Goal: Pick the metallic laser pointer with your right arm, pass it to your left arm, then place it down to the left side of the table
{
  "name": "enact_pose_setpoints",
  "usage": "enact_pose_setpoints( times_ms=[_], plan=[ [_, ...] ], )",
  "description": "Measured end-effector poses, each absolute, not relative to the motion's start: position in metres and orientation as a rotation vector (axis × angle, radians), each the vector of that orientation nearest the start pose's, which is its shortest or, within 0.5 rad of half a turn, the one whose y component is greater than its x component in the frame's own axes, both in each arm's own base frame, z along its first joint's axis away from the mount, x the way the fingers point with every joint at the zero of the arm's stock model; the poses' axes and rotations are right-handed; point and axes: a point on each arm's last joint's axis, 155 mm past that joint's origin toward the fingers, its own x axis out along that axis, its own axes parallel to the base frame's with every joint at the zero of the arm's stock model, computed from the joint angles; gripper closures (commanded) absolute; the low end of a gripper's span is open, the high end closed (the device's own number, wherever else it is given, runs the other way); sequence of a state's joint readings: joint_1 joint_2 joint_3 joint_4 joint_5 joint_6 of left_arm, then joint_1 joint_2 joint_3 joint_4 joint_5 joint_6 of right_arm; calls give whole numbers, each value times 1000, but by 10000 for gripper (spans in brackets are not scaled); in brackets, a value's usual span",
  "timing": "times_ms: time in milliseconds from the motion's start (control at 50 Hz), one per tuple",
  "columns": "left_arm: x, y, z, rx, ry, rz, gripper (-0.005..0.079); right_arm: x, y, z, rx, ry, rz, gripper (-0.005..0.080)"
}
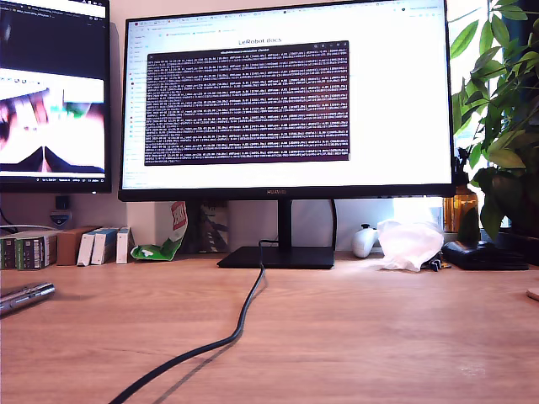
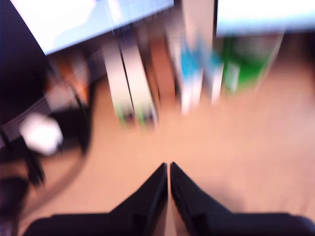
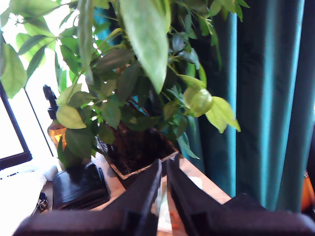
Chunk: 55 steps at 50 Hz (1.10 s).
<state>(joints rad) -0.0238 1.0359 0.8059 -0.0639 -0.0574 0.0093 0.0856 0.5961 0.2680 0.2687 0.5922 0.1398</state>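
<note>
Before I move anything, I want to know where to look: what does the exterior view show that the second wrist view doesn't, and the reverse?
Only the exterior view shows the laser pointer lying at that view's left edge, the black cable and the monitor's stand. Only the second wrist view shows my second claw, shut with nothing in it, and the teal curtain. Both show the potted plant and the wooden table.

Desk setup, bright daylight from the exterior view's right.
Wood-grain tabletop (image 1: 354,337); big monitor (image 1: 286,97) on a black stand, second monitor (image 1: 52,93) at the exterior view's left; leafy potted plant (image 1: 501,109) by the window; teal curtain (image 3: 266,98); small boxes (image 1: 63,247) along the pale wall.
</note>
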Motion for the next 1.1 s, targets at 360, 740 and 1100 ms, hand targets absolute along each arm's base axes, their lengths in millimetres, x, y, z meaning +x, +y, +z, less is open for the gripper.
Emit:
enact_pose_setpoints(
  times_ms=[360,740,1100],
  plan=[
    [371,-22,235,84,304,-42,758,265,-89,190,24,13,-566,752],
    [343,-15,190,83,292,-15,758,257,-65,163,-10,20,-451,751],
    [308,-6,128,80,350,20,758,253,-64,121,-46,192,-449,746]
  ],
)
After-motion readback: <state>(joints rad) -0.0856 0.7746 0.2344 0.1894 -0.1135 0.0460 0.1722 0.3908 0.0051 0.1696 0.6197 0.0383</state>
